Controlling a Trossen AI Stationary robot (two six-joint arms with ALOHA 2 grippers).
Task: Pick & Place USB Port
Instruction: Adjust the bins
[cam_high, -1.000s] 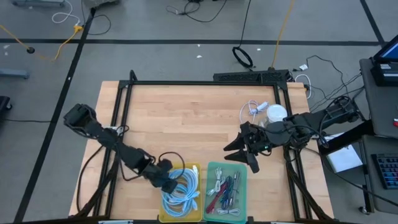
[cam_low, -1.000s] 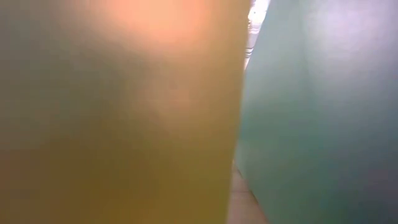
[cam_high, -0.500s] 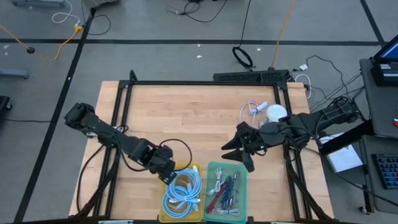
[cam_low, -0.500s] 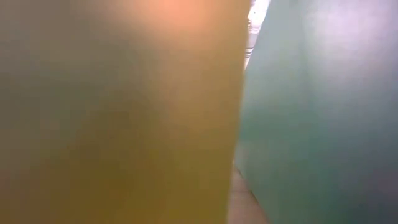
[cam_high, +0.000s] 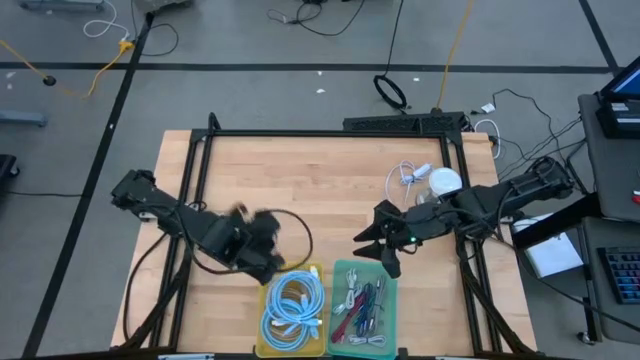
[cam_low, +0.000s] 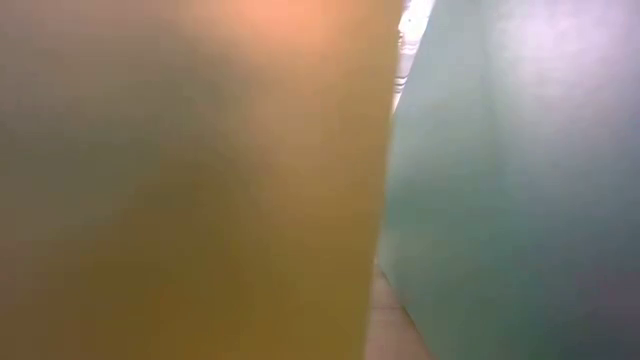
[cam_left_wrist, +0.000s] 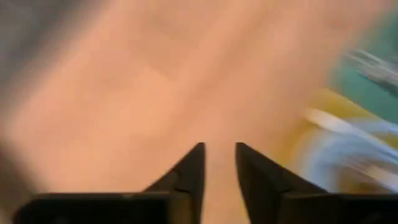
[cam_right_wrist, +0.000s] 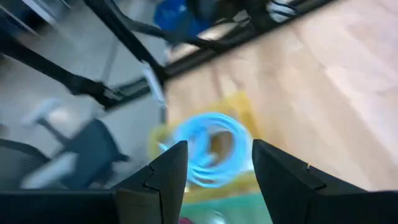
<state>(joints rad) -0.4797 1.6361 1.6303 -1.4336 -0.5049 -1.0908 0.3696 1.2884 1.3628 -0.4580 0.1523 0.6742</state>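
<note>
No legible text, label, brand, number or sign appears in any view.
</note>
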